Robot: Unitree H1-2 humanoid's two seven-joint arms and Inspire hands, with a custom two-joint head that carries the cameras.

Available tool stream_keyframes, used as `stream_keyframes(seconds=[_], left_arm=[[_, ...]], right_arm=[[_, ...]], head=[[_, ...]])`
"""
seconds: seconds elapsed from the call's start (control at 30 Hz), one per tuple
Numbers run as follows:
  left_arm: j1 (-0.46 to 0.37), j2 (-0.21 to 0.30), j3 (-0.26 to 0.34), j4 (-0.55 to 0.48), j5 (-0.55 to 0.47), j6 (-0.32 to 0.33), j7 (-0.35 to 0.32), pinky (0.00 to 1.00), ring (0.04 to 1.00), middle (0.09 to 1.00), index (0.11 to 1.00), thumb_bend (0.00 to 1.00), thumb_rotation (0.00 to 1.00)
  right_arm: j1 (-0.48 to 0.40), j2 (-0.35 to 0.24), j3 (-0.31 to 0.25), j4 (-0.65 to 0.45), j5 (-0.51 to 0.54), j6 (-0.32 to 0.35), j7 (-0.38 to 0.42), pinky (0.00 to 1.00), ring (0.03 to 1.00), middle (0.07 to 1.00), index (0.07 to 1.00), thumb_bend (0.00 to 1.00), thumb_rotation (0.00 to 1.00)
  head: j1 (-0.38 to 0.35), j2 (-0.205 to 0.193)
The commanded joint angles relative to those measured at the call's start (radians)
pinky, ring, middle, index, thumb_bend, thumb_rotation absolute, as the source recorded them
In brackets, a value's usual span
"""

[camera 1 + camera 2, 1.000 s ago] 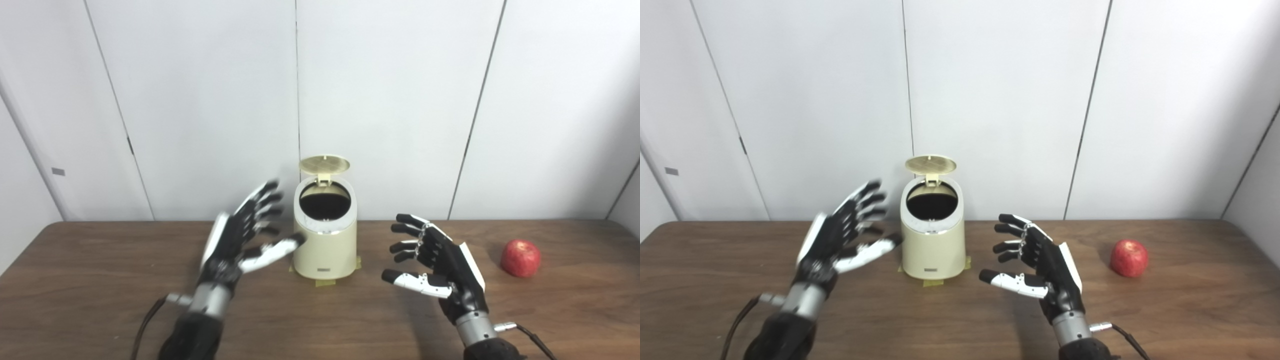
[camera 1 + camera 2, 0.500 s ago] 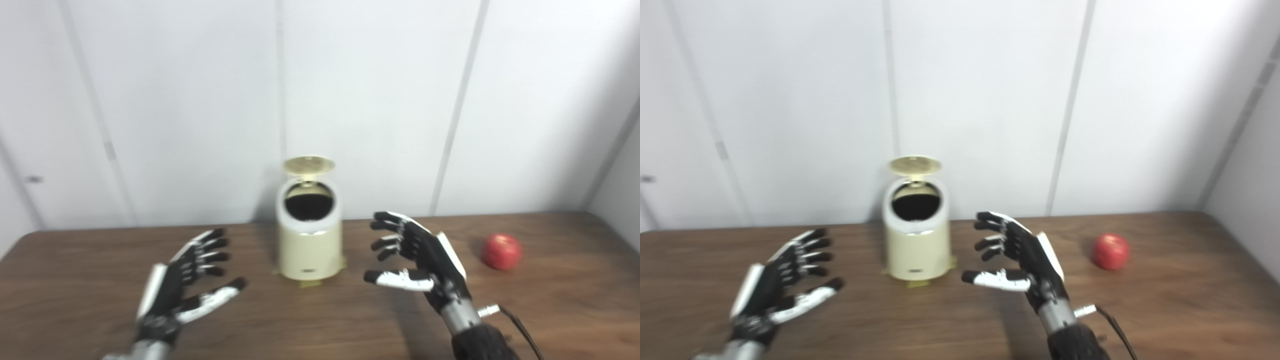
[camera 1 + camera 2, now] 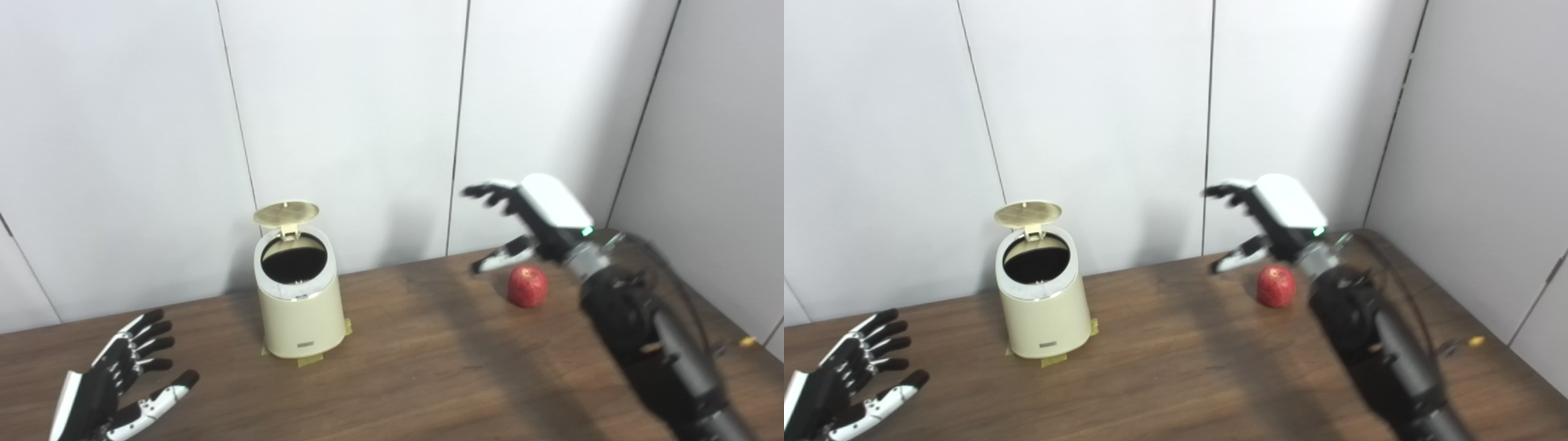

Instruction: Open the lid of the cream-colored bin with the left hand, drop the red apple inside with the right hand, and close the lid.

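The cream-colored bin (image 3: pixel 300 312) stands on the brown table with its round lid (image 3: pixel 286 213) tipped up at the back and its dark inside showing. The red apple (image 3: pixel 527 285) lies on the table to the right of the bin, near the wall. My right hand (image 3: pixel 530 217) is open, raised above and on the near side of the apple, fingers spread, not touching it. My left hand (image 3: pixel 116 386) is open and empty at the lower left, well away from the bin. The bin also shows in the right eye view (image 3: pixel 1044 306), as does the apple (image 3: pixel 1276 285).
The white panelled wall (image 3: pixel 367 122) runs close behind the bin and apple, and meets a side wall at the right. Yellow tape tabs (image 3: pixel 306 361) hold the bin's base to the table (image 3: pixel 441 367). A cable (image 3: pixel 680 288) loops beside my right forearm.
The camera has swung right. My left hand has drawn back from the bin to the lower left. My right hand has risen and reached right, over the apple. The lid stays open.
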Motion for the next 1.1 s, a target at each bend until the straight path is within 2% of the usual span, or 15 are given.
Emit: stream_keyframes(seconds=[0.0, 0.13, 0.23, 0.3, 0.53, 0.57, 0.63, 0.77, 0.9, 1.07], left_arm=[[-0.049, 0.013, 0.003, -0.022, -0.015, -0.028, -0.005, 0.65, 0.761, 0.809, 0.849, 0.65, 0.04], [-0.052, 0.018, 0.006, -0.038, -0.029, -0.016, -0.011, 0.64, 0.765, 0.819, 0.843, 0.65, 0.0], [-0.053, 0.02, 0.007, -0.042, -0.027, -0.014, -0.011, 0.64, 0.765, 0.815, 0.837, 0.65, 0.0], [-0.054, 0.02, 0.01, -0.046, -0.027, -0.011, -0.013, 0.64, 0.759, 0.809, 0.834, 0.65, 0.0], [-0.054, 0.023, 0.016, -0.055, -0.027, 0.0, -0.015, 0.65, 0.762, 0.813, 0.835, 0.64, 0.0], [-0.054, 0.023, 0.017, -0.055, -0.028, -0.001, -0.016, 0.66, 0.759, 0.81, 0.83, 0.64, 0.0], [-0.052, 0.024, 0.017, -0.06, -0.031, 0.005, -0.018, 0.65, 0.757, 0.808, 0.828, 0.64, 0.0], [-0.05, 0.025, 0.014, -0.068, -0.033, 0.014, -0.024, 0.64, 0.751, 0.809, 0.828, 0.65, 0.0], [-0.047, 0.024, 0.013, -0.081, -0.043, 0.034, -0.029, 0.63, 0.75, 0.811, 0.831, 0.64, 0.0], [-0.044, 0.021, 0.011, -0.099, -0.039, 0.058, -0.029, 0.63, 0.749, 0.809, 0.831, 0.63, 0.0]], right_arm=[[-0.052, -0.067, -0.02, -0.022, -0.027, 0.047, 0.045, 0.66, 0.812, 0.861, 0.834, 0.87, 0.24], [-0.051, -0.12, -0.036, -0.002, 0.013, 0.101, 0.115, 0.64, 0.815, 0.87, 0.85, 0.89, 0.27], [-0.047, -0.124, -0.06, 0.022, 0.069, 0.138, 0.141, 0.64, 0.82, 0.874, 0.855, 0.88, 0.26], [-0.043, -0.118, -0.077, 0.045, 0.111, 0.161, 0.148, 0.68, 0.845, 0.887, 0.865, 0.86, 0.2], [-0.041, -0.072, -0.122, 0.207, 0.254, 0.146, 0.099, 0.78, 0.918, 0.936, 0.895, 0.85, 0.2], [-0.042, -0.058, -0.129, 0.23, 0.277, 0.144, 0.09, 0.83, 0.942, 0.958, 0.904, 0.82, 0.17], [-0.048, -0.038, -0.133, 0.291, 0.312, 0.122, 0.072, 0.82, 0.936, 0.955, 0.91, 0.82, 0.16], [-0.06, -0.016, -0.117, 0.395, 0.346, 0.066, 0.033, 0.83, 0.91, 0.928, 0.917, 0.89, 0.27], [-0.065, 0.018, -0.109, 0.438, 0.366, 0.069, -0.014, 0.82, 0.894, 0.922, 0.928, 0.86, 0.21], [-0.072, 0.033, -0.062, 0.505, 0.345, 0.036, -0.082, 0.81, 0.884, 0.894, 0.903, 0.86, 0.26]], head=[[-0.003, 0.002], [-0.011, 0.005], [-0.013, 0.007], [-0.013, 0.008], [-0.007, 0.013], [-0.007, 0.013], [-0.004, 0.015], [-0.003, 0.02], [-0.003, 0.024], [-0.003, 0.025]])
